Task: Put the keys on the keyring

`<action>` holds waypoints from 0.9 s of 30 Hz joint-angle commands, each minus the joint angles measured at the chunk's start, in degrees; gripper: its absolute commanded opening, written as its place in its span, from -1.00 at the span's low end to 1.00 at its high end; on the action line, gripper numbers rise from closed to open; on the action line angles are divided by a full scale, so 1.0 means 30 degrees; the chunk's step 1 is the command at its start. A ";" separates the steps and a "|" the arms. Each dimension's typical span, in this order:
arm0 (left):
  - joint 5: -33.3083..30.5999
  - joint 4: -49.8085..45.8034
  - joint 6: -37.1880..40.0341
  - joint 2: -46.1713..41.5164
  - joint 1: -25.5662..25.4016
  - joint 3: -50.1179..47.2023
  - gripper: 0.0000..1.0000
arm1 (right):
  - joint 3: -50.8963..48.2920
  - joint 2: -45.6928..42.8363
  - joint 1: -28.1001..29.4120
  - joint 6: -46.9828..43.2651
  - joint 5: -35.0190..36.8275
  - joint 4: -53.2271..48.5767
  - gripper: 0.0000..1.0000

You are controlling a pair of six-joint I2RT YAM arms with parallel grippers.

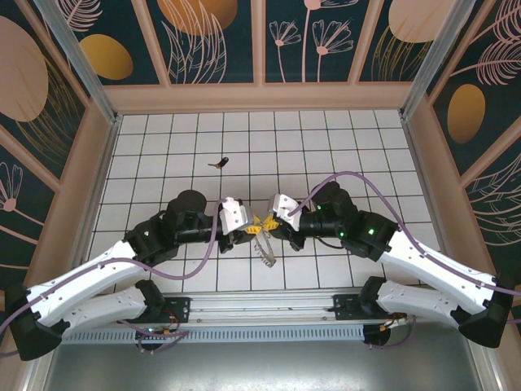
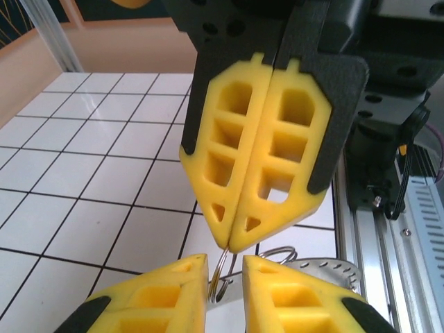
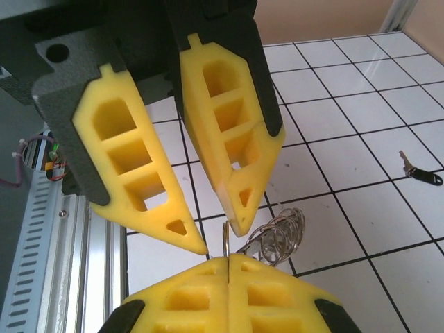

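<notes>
Two grippers meet over the keyring (image 3: 277, 236), a flat grey metal strip with a row of small holes and some wire rings on it, bright and smooth where the light catches. The right gripper (image 2: 230, 241) is clenched on it: its chunky yellow fingers, moulded with hollow windows, press flat together. One strand of wire stands up out of their seam, and the rest of the keyring hangs below toward the white tiled table (image 1: 342, 147). The left gripper (image 3: 220, 241) faces it from the other side of the keyring with its fingers parted, one on each side of that strand and, as far as I can see, not pinching it. The key (image 3: 424, 177) lies flat on the tiles well apart from the keyring, further out, with nothing touching it. It is a tiny dark tab with a short metal blade. I'd judge the keyring light and slick, likely to swing or twist, so it wants holding on plain wire, with a second grip close beside to spread the coil. The key looks stiff, light and very thin, awkward to lift off a smooth tile. Its thicker dark head seems the better place to take it.
</notes>
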 commanded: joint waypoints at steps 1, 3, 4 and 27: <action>-0.0285 -0.0862 0.0727 0.0184 -0.0106 0.0631 -0.60 | 0.0950 0.0076 0.0197 -0.0354 0.0239 0.0202 -1.00; -0.0278 -0.0923 0.0838 0.0294 -0.0097 0.0645 -0.65 | 0.1035 0.0185 0.0227 -0.0394 0.0209 0.0177 -1.00; -0.0256 -0.0927 0.0876 0.0342 -0.0110 0.0632 -0.69 | 0.1035 0.0220 0.0255 -0.0420 0.0127 0.0188 -1.00; 0.2023 0.7276 -0.3642 -0.1795 -0.0108 -0.3620 -1.00 | -0.4693 -0.5640 -0.0242 0.2871 0.1900 0.5365 -0.16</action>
